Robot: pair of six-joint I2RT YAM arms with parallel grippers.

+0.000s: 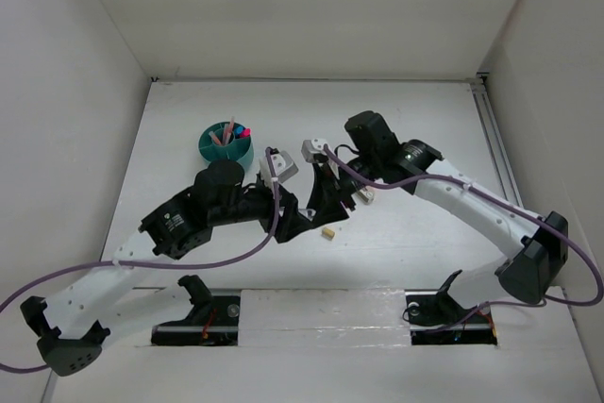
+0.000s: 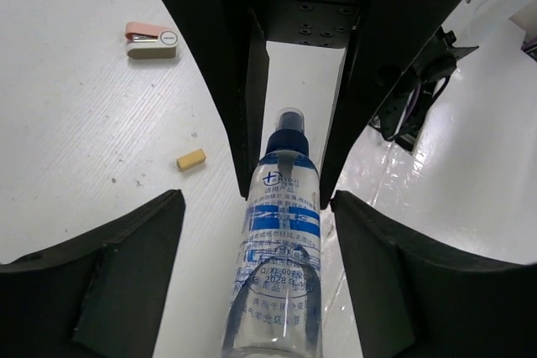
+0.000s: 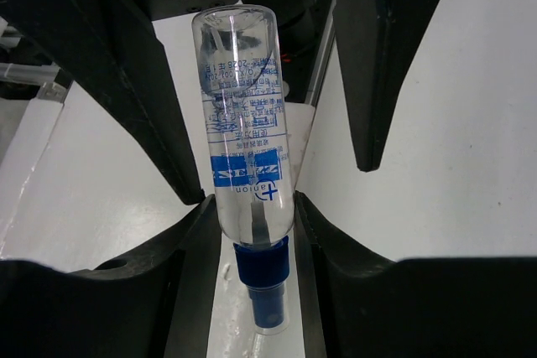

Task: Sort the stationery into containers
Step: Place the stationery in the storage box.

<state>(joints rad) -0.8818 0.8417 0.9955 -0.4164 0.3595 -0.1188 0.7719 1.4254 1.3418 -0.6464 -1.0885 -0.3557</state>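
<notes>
- Right gripper (image 3: 254, 207) is clamped on the spray bottle (image 3: 243, 115) at the neck, next to the blue spray head. Both fingers touch it.
- Left gripper (image 2: 258, 203) straddles the bottle's base end with jaws apart. There is a visible gap on at least one side, so no grip.
- Bottle sits between the two grippers mid-table, in front of the arms. It is held off the table.
- Reads as a handover, left to right. The cup (image 1: 226, 143) is at the back on the left arm's side, well apart from the bottle, with pens (image 1: 231, 129) in it.
- Next move likely is for the left to back away while the right keeps hold of the bottle. The barrel looks slick and could slip or tilt if released early.
- Loose on the table: a tan eraser (image 1: 328, 232) near the grippers, and what looks like a mini stapler (image 2: 152, 40) farther off.
</notes>
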